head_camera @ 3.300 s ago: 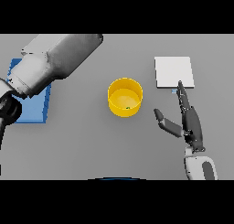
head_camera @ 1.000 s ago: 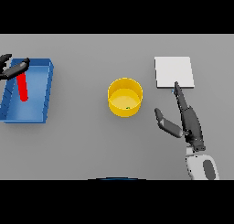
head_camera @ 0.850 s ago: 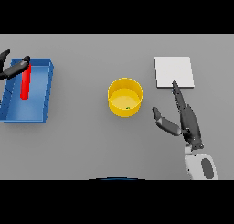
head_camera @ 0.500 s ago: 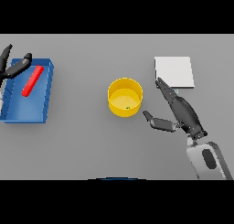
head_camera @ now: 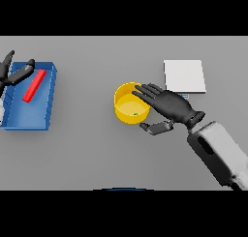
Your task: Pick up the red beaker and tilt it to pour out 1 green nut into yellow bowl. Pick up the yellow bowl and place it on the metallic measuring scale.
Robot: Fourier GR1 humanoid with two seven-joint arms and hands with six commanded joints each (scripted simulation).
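Observation:
The yellow bowl stands mid-table with a small green nut inside. My right hand is open at the bowl's right rim, fingers reaching over the rim and the thumb below it. The red beaker lies tilted in the blue tray at the far left. My left hand is open just above and left of the beaker, not holding it. The metallic scale is a pale square plate behind my right hand.
The blue tray sits close to the table's left edge. Bare grey table lies between the tray and the bowl, and in front of both.
My right hand has swung left from beside the scale to the bowl's right rim. The red beaker has tipped over and now lies in the tray; my left hand has let go.

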